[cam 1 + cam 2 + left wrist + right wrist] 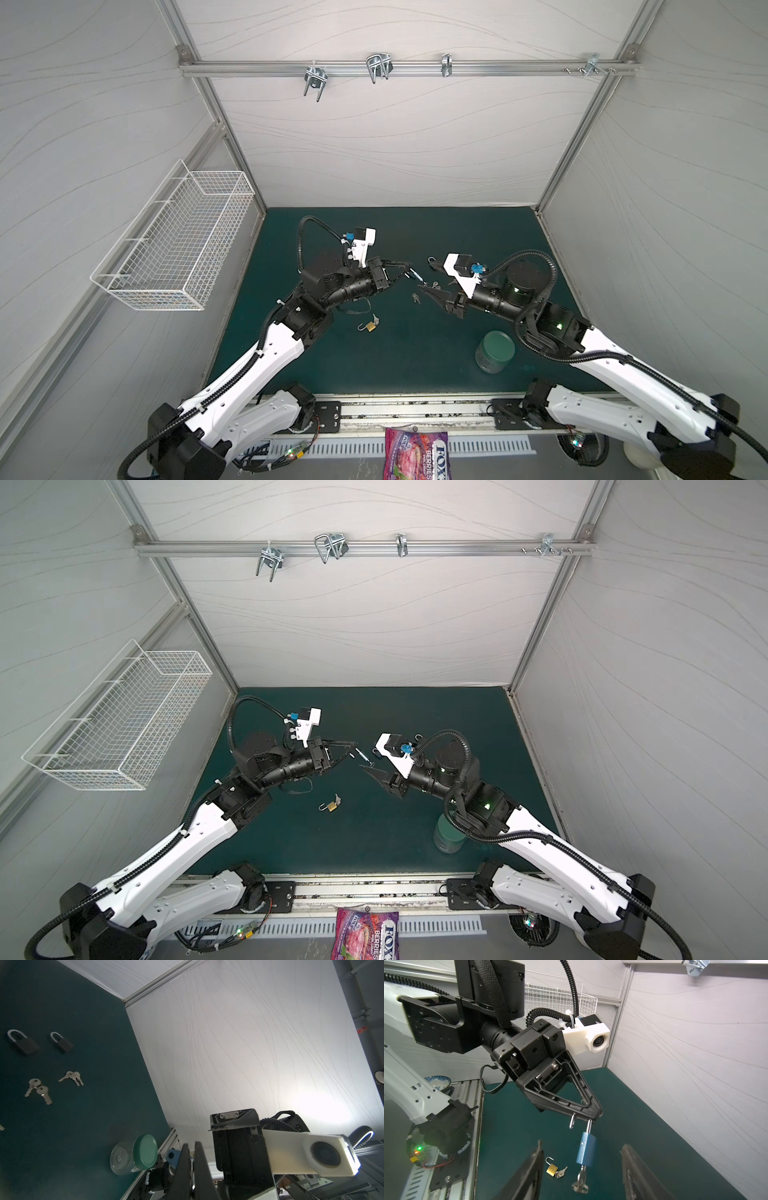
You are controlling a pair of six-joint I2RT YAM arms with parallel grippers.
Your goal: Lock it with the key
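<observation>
My left gripper (591, 1116) is shut on the silver shackle of a blue padlock (586, 1152), which hangs below it above the green mat. The shackle's free end is out of the body. A key (581, 1180) with a ring sticks in the bottom of the lock. My right gripper (581, 1144) is open, with one finger on each side of the hanging lock and key and touching neither. In both top views the left gripper (409, 266) (355, 744) and right gripper (434, 291) (370, 769) meet mid-mat. The left wrist view shows its gripper (192, 1145) shut, the padlock (172, 1156) beside it.
A brass padlock (369, 327) with open shackle and key lies on the mat nearer the front. Two black padlocks (25, 1043) (62, 1042) and loose key bunches (39, 1089) (71, 1077) lie further back. A green-lidded jar (494, 351) stands front right. A wire basket (178, 245) hangs on the left wall.
</observation>
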